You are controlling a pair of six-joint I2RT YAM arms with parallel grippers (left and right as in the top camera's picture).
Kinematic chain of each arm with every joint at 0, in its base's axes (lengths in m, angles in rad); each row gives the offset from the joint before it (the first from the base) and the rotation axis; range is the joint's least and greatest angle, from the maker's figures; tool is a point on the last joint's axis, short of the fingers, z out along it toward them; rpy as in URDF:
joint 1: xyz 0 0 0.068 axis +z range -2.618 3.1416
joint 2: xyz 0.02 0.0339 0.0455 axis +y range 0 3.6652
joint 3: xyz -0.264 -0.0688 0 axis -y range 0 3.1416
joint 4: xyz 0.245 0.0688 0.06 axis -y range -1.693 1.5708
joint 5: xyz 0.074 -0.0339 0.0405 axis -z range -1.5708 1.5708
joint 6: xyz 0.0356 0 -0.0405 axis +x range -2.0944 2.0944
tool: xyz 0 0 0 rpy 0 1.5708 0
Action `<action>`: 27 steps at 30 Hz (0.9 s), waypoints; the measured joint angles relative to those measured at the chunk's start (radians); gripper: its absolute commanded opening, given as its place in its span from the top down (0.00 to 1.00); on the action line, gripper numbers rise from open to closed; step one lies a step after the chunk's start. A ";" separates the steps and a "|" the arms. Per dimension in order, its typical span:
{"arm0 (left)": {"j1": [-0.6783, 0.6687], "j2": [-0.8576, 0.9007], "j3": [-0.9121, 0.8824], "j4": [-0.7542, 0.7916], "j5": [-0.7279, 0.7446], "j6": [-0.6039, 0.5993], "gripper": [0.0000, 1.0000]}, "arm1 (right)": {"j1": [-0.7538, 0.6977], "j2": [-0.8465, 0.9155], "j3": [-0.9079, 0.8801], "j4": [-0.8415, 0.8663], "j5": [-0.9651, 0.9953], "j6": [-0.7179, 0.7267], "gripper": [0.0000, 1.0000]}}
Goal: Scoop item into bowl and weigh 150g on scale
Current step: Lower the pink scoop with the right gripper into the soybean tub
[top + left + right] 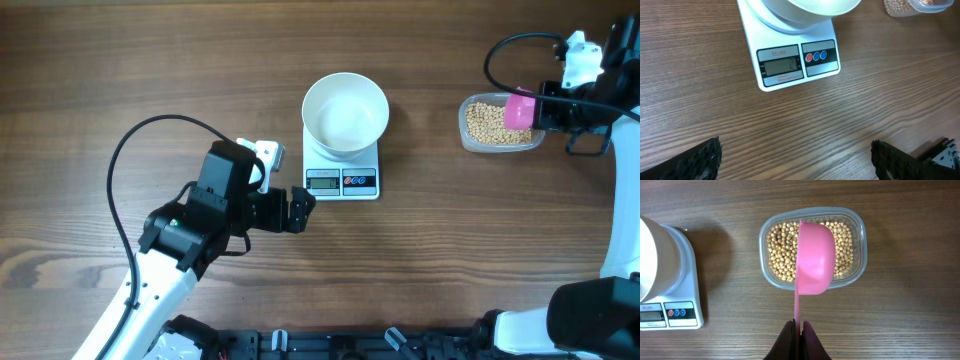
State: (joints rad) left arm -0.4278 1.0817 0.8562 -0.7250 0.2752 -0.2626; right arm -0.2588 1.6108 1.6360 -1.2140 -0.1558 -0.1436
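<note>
The white bowl (pixel 345 112) stands empty on the white scale (pixel 342 172), whose display (pixel 782 66) faces the table's front edge. Tan-yellow beans (pixel 781 250) fill a clear plastic tub (pixel 500 123) at the right. My right gripper (pixel 798 326) is shut on the thin handle of a pink scoop (pixel 815 258), which hangs over the tub with its back turned up. Just left of the scale, my left gripper (pixel 300 209) stands open above bare wood, its black fingers (pixel 699 160) far apart with nothing between them.
A black cable (pixel 150 150) loops over the table behind the left arm. The right arm (pixel 590 100) reaches in from the right edge, above the tub. Bare wood lies between scale and tub.
</note>
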 measured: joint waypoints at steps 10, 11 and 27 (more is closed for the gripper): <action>0.000 0.000 0.000 0.000 0.004 0.000 0.00 | 0.000 0.006 0.000 0.023 0.008 0.000 0.96; 0.000 0.000 0.000 0.000 0.004 0.000 0.00 | 0.000 0.013 0.000 0.022 0.016 0.000 0.96; 0.000 0.000 0.000 -0.001 0.005 0.000 0.00 | 0.015 0.167 -0.004 0.045 0.116 0.000 0.96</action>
State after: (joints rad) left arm -0.4278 1.0817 0.8562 -0.7258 0.2798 -0.2626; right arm -0.2440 1.7775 1.6318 -1.1690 -0.0395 -0.1436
